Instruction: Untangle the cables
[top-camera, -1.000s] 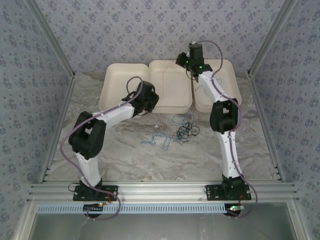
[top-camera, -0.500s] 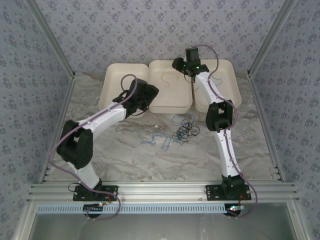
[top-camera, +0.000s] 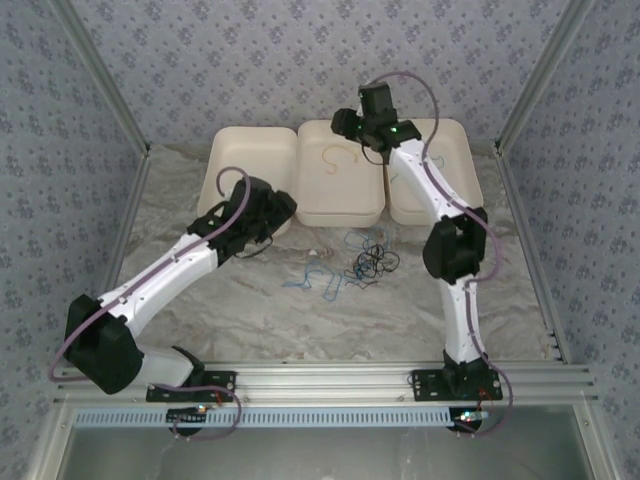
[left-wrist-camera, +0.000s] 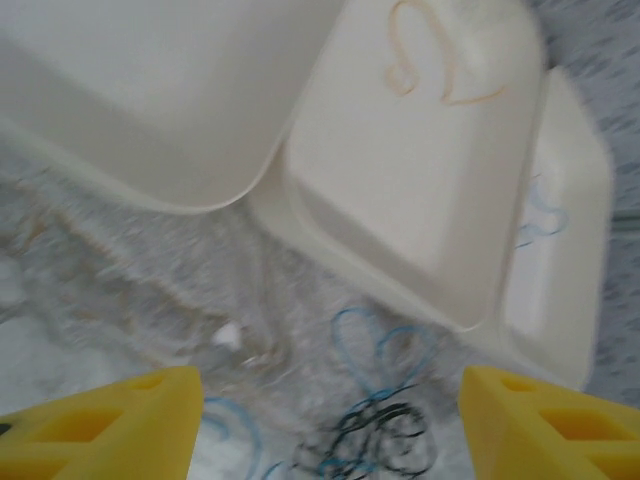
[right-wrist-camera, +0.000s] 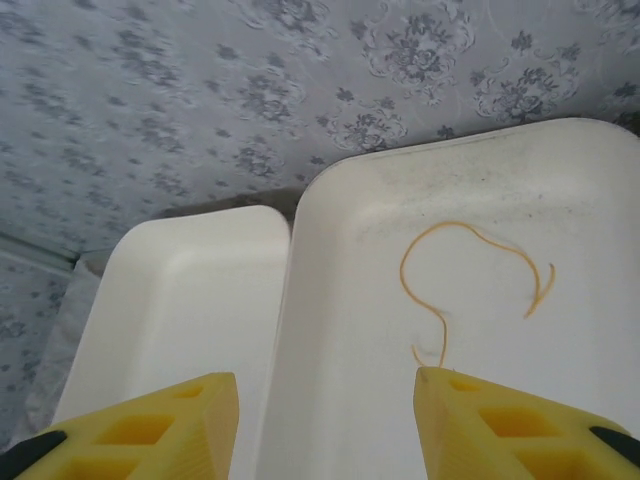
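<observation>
Top: blue-black cable tangle (top-camera: 365, 265) sprawls left-right on table (top-camera: 250, 320) between arms; orange cable (top-camera: 338, 160) curled in middle tray (top-camera: 350, 198), no clear axis.
Left wrist: left gripper (left-wrist-camera: 328, 400) jaws wide apart, empty, above tangle.
Right wrist: right gripper (right-wrist-camera: 325, 400) jaws apart, empty, over orange cable.

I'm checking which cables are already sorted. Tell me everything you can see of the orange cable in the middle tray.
The orange cable is one short, very thin, flexible strand, string-like in look. It lies slack and flat on the floor of the middle white tray, in its far half, bent into an open hook-like loop with both ends free. It lies apart from the blue and black tangle on the table; only the tray floor touches it.
</observation>
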